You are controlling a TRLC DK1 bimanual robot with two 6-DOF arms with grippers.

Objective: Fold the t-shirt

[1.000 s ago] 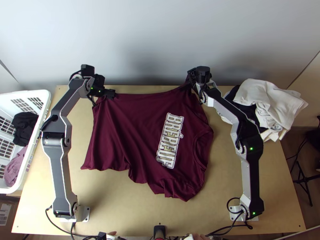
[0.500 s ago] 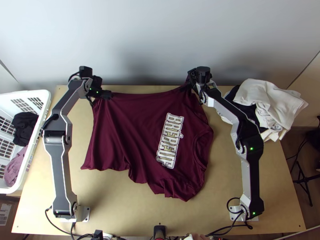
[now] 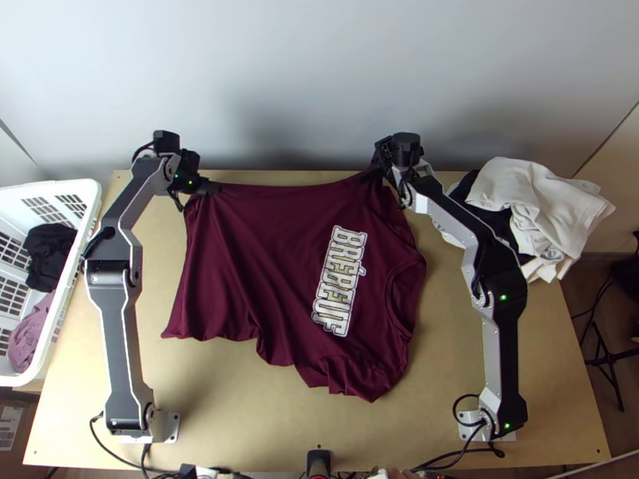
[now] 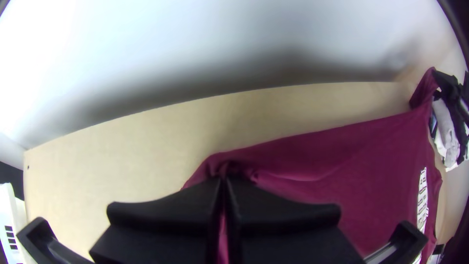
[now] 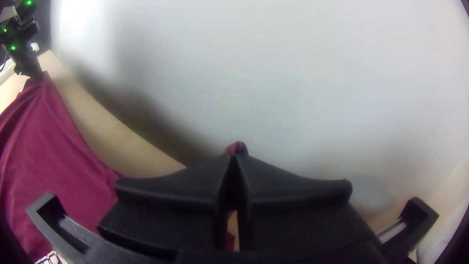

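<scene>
At the top view's upper left, my left pincer [image 3: 211, 188] pinches an edge of the maroon cloth t-shirt [image 3: 263, 255] spread mid-frame; my right pincer [image 3: 372, 172], upper centre, grips another bit. I should lift both evenly, edge taut, before folding down-frame.

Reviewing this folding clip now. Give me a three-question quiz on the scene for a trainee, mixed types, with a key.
1. True or false: the left gripper and the right gripper each hold part of the t-shirt.
2. Multiple choice: what colour is the t-shirt?
A) Green
B) Maroon
C) Grey
3. Fill in the blank: in the top view, the basket stands nearer the ____ arm.

Key: 1. True; 2. B; 3. left
</scene>
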